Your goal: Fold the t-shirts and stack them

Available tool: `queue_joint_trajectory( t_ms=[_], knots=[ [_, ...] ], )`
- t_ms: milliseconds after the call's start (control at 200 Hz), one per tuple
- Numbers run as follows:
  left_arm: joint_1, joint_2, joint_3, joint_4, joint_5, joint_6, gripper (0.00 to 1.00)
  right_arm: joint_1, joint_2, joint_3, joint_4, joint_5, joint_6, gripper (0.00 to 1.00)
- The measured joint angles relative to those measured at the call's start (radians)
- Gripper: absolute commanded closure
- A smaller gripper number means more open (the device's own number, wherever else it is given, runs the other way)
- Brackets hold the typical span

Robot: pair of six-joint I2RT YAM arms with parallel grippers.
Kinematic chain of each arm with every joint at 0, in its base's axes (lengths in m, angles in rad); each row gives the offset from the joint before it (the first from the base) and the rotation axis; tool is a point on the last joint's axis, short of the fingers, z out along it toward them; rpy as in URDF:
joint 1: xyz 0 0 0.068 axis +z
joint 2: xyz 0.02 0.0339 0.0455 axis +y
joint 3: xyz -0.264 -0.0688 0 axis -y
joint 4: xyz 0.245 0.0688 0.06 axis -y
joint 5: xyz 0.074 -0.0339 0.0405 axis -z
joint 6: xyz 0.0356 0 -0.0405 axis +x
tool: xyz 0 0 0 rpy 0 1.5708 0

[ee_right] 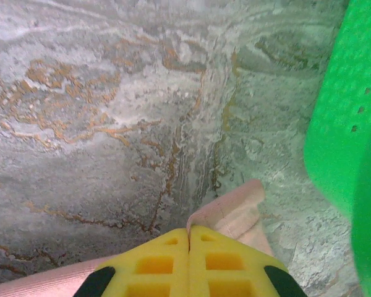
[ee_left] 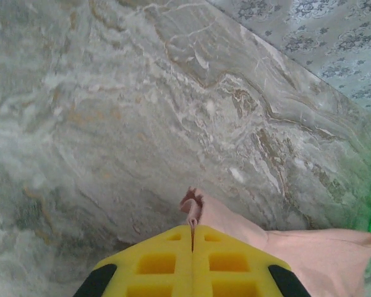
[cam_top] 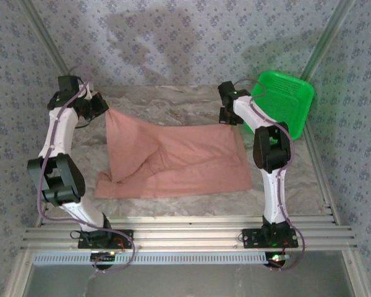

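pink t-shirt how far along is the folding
Done: the dusty salmon-pink cloth t-shirt lies spread on the marble table, creased across its middle. In hand: left gripper and right gripper are each shut on a far corner. Still to do: no tidy fold yet, nothing stacked.

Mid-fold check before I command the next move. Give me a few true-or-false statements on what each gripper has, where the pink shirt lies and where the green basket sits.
1. The left gripper is shut on a far corner of the t-shirt. True.
2. The right gripper is open and clear of the cloth. False: it is shut on the t-shirt's far right corner.
3. The basket sits at the far right of the table. True.
4. The t-shirt lies inside the basket. False: it lies spread on the table, with a loose fold across its left part.
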Motion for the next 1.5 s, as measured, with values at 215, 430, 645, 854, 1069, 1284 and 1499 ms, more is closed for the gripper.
queue_joint_trajectory(
  t_ms=[215, 430, 645, 854, 1069, 1284, 1499],
  knots=[
    [-0.019, 0.097, 0.108, -0.048, -0.051, 0.084, 1.00, -0.011, 0.000, 0.000, 0.030, 0.009, -0.013, 1.00],
    [-0.031, 0.174, 0.212, -0.070, -0.090, 0.154, 1.00, -0.014, 0.000, 0.000, 0.047, 0.011, -0.023, 1.00],
    [-0.078, 0.229, 0.329, -0.085, -0.148, 0.213, 1.00, -0.014, 0.000, 0.000, 0.060, 0.011, -0.034, 1.00],
    [-0.142, 0.284, 0.471, -0.092, -0.214, 0.290, 1.00, -0.014, 0.000, -0.016, 0.072, 0.011, -0.034, 1.00],
    [-0.192, 0.355, 0.549, -0.110, -0.319, 0.336, 1.00, -0.014, 0.000, -0.053, 0.077, 0.011, -0.035, 1.00],
    [-0.196, 0.397, 0.557, -0.117, -0.378, 0.342, 1.00, -0.014, -0.001, -0.059, 0.081, 0.011, -0.045, 1.00],
    [-0.196, 0.397, 0.533, -0.108, -0.381, 0.341, 1.00, -0.015, -0.005, -0.063, 0.088, 0.006, -0.046, 1.00]
  ],
)
